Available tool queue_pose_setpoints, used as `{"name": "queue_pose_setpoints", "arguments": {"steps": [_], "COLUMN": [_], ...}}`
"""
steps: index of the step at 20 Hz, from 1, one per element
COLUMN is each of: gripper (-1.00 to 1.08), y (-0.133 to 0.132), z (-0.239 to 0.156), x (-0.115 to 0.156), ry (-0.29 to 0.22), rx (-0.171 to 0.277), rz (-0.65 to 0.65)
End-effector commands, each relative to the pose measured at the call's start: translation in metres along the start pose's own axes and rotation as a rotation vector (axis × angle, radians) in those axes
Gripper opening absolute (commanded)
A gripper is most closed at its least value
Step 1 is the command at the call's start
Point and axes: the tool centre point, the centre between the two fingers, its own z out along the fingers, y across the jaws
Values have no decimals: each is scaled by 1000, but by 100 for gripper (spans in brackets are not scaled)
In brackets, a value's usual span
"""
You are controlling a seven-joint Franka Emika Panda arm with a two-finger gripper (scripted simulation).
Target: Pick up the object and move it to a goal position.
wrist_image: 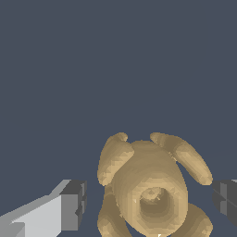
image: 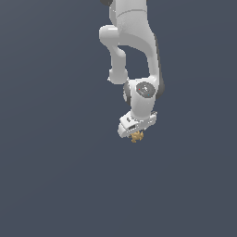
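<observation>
Plain grey bkgd; pincer (image: 135, 134) spread, pads clear of object (wrist_image: 152, 190) per wrist view.

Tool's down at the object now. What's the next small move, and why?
Probably close the tool. In the wrist view the tan-gold object sits between the two dark fingertips, with a gap showing on each side, so nothing grips it yet. The exterior view shows the object right at the tool's tip.

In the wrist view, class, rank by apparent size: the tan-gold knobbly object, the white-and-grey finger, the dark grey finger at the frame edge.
1. Tan-gold knobbly object
2. White-and-grey finger
3. Dark grey finger, cropped by the frame, so its rank is unsure.
</observation>
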Motion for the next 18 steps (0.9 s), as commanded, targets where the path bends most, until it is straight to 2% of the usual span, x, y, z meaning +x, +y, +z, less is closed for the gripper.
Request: {"name": "queue_pose_setpoints", "arguments": {"steps": [1, 6, 7, 18], "gripper": [100, 100, -100, -100], "y": [0, 0, 0, 1], "z": [10, 17, 17, 16], "x": [0, 1, 1, 1], "ry": [1, 1, 1, 2], "rx": [0, 0, 0, -1], "rz": [-2, -2, -2, -2]}}
